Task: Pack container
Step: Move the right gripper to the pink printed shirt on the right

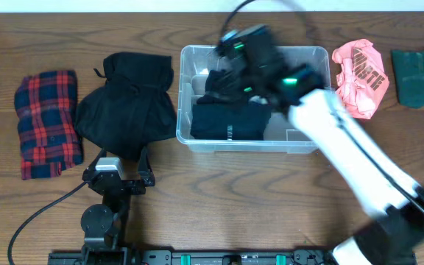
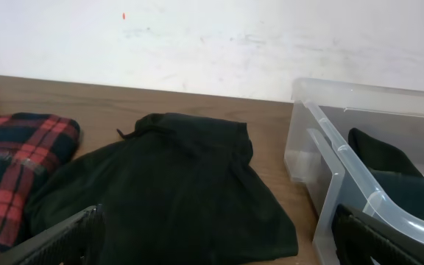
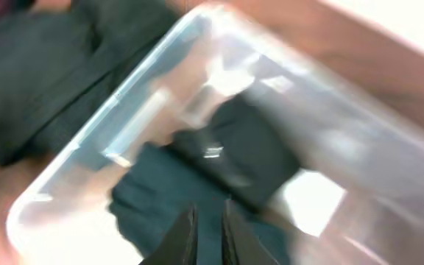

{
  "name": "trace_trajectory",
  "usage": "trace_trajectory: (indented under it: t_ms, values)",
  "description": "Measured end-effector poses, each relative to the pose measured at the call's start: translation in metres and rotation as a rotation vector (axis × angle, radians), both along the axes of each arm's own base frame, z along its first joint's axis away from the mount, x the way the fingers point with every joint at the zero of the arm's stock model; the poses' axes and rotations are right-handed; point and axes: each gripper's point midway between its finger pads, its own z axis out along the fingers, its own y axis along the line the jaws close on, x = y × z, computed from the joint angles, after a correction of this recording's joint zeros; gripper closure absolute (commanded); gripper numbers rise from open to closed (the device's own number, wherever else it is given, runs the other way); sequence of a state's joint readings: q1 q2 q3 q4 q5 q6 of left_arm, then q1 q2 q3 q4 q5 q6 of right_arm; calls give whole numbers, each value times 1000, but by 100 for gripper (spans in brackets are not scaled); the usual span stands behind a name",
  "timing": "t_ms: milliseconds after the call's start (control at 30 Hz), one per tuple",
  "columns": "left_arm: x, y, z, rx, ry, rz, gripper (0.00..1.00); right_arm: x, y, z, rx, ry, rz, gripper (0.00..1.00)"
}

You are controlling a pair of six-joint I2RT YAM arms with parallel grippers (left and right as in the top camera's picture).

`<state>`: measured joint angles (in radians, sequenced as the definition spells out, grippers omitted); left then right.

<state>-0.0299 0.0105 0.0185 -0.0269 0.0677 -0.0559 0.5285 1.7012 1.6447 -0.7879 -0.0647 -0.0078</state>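
The clear container point(image 1: 185, 55) stands at the table's back centre, with folded dark clothes point(image 1: 230, 119) inside. My right gripper point(image 1: 230, 51) hovers, blurred, over its back left part. In the right wrist view its fingertips point(image 3: 208, 221) stand a narrow crack apart above the dark clothes point(image 3: 241, 154), with nothing between them, inside the container's rim point(image 3: 124, 96). My left gripper point(image 1: 118, 158) hovers wide open above the table just in front of a black garment point(image 1: 127, 107). The left wrist view shows that gripper point(image 2: 216, 228) facing the black garment point(image 2: 175, 184), with the container point(image 2: 330, 158) to its right.
A red plaid cloth point(image 1: 46, 121) lies folded at the far left, also in the left wrist view point(image 2: 13, 162). A pink garment point(image 1: 359, 77) and a dark green one point(image 1: 418, 77) lie right of the container. The right arm slants across the table's right front.
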Motion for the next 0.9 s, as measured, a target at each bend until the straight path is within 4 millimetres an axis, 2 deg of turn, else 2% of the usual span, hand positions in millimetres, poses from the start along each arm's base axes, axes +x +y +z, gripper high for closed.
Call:
trace_trajectory:
  t_ms: [67,167,267,333,367,500,533,700,800,833,900]
  values:
    - [0,0,0,0,0,0,2,6,-37,28,-3,-59,-90,89]
    - [0,0,0,0,0,0,2,16,-97,48,-28,-98,-243,88]
    - [0,0,0,0,0,0,2,30,-159,53,-46,-111,-405,82]
    - [0,0,0,0,0,0,2,36,-193,53,-57,-113,-489,78]
    - [0,0,0,0,0,0,2,39,-217,54,-60,-116,-551,75]
    - [0,0,0,0,0,0,2,45,-283,56,-67,-135,-705,71]
    - [0,0,0,0,0,0,2,46,-303,52,-71,-131,-751,70]
    - [0,0,0,0,0,0,2,49,-375,23,-93,-78,-904,65]
    - [0,0,0,0,0,0,2,51,-410,1,-95,-42,-972,60]
    - [0,0,0,0,0,0,2,51,-422,-9,-89,-22,-991,56]
    - [0,0,0,0,0,0,2,53,-439,-26,-69,8,-1014,37]
